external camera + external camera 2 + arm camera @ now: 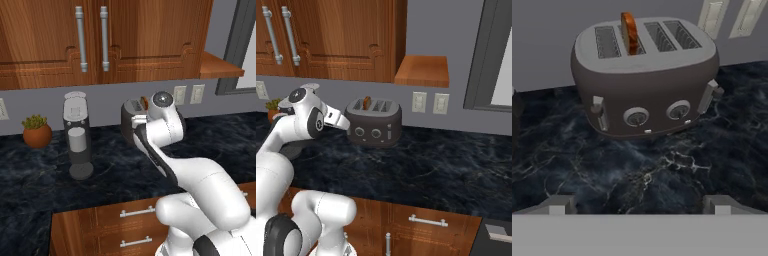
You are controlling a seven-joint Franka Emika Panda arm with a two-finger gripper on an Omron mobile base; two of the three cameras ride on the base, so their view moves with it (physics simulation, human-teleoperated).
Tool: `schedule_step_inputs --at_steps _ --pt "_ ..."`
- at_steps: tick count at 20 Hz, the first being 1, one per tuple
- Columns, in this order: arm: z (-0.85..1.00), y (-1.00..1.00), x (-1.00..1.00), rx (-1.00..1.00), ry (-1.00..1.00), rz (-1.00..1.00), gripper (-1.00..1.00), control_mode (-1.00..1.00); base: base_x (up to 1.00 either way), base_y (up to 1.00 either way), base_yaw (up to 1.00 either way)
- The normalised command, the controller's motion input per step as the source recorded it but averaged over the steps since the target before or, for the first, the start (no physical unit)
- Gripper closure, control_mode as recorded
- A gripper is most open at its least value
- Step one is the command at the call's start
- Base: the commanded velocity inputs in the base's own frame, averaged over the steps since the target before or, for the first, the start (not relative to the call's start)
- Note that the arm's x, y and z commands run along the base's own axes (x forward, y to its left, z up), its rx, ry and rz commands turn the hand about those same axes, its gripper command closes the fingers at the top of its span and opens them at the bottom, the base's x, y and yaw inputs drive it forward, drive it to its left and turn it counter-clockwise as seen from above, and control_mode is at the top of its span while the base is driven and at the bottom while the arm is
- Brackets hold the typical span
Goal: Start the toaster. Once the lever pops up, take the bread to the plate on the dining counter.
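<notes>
Here the toaster [643, 75] sits on the black marbled counter [662, 170] against the grey wall, squat and dark grey with a silver top, and one slice of bread [629, 32] stands upright in a left-hand slot, its crust poking well above the top. In the hand view the top shows four slots, three of them empty; the front carries two round knobs [657, 114] and two slider tabs, the left lever [598, 107] and another at the right edge. Both tabs appear to sit high in their tracks, so by my reading the toaster has not been started: pressing a lever, waiting for it to pop up and carrying the bread to the plate all seem to remain. The gripper [639, 202] hangs in front of the toaster and short of it, touching nothing, its jaws spread wide and empty, aimed down at the front face. Further out, two white wall outlets [430, 102] are mounted to the right of the toaster, one silver-and-black coffee machine [77, 135] stands to its left with one potted plant [36, 131] beyond that, and wooden cabinets [100, 35] with two metal handles hang above.
</notes>
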Motion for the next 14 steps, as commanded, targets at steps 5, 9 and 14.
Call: schedule_step_inputs --at_steps 5,9,14 --pt "-0.12 0.0 0.21 0.0 0.0 -0.05 -1.0 -1.0 0.0 0.0 0.0" --pt "-0.06 0.0 0.28 0.0 0.0 -0.05 -1.0 -1.0 0.0 0.0 0.0" --pt "-0.08 0.0 0.29 0.0 0.0 -0.04 -1.0 -1.0 0.0 0.0 0.0"
